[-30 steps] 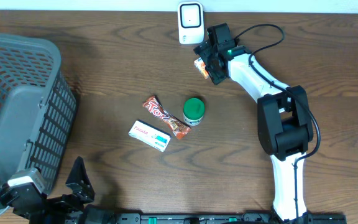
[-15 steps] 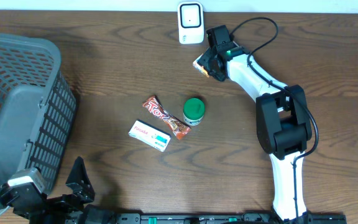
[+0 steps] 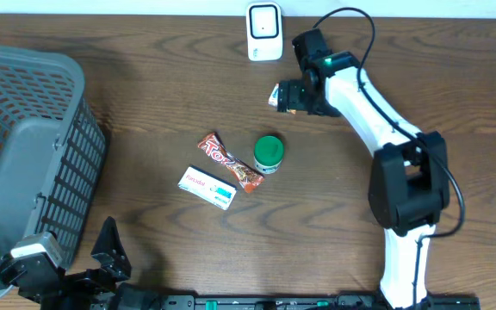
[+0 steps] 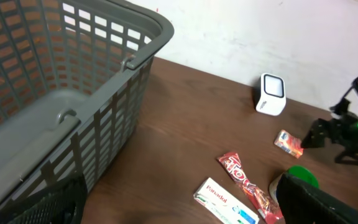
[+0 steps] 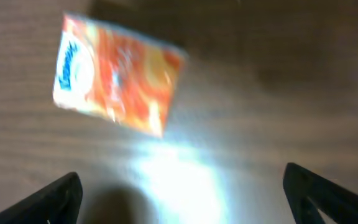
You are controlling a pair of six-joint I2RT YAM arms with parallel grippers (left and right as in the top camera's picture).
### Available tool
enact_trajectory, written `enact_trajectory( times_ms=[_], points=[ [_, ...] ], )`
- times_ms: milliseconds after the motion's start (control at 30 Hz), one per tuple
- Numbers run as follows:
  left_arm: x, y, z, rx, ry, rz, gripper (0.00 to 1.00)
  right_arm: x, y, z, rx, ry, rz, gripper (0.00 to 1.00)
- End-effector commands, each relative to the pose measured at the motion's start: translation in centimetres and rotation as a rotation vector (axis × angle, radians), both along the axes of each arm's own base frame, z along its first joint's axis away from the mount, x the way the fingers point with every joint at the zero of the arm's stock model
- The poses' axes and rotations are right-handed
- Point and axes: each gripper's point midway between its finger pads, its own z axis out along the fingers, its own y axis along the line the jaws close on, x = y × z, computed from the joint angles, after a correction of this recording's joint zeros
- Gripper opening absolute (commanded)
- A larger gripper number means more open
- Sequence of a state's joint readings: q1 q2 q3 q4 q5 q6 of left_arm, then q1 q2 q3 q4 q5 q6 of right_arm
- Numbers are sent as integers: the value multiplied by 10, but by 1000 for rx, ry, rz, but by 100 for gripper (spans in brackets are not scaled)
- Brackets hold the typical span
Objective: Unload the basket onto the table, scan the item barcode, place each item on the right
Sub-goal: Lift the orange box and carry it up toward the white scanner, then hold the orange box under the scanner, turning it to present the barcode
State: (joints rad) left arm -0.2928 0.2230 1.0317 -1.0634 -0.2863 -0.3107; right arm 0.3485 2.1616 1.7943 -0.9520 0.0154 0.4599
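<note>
r. claw [image 5: 179, 190] wide open, empty; orange packet [image 5: 117, 84] lies free on table [image 5: 278, 74]. l. claw [image 4: 179, 202] wide open, empty.

overhead: fixed above, straight down on the whole table [image 3: 145, 103] | left wrist: high at near-left corner, facing far-right past basket [image 4: 114, 130] toward scanner [image 4: 271, 94] | right wrist: very close, blurred, looking down on orange packet [image 5: 117, 74] | shared: orange packet in all three
</note>
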Motion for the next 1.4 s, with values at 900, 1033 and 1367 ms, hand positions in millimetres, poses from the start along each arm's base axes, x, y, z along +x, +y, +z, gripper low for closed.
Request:
enact_trajectory(
  times_ms=[900, 1033, 1367],
  points=[
    [0, -1, 0, -3, 1, -5, 97, 43, 39, 7, 125, -10, -348, 98],
    [0, -1, 0, -3, 1, -5, 97, 55, 41, -1, 119, -24, -361, 98],
    [0, -1, 0, -3, 1, -5, 98, 64, 38, -18, 82, -43, -368, 99]
  ],
)
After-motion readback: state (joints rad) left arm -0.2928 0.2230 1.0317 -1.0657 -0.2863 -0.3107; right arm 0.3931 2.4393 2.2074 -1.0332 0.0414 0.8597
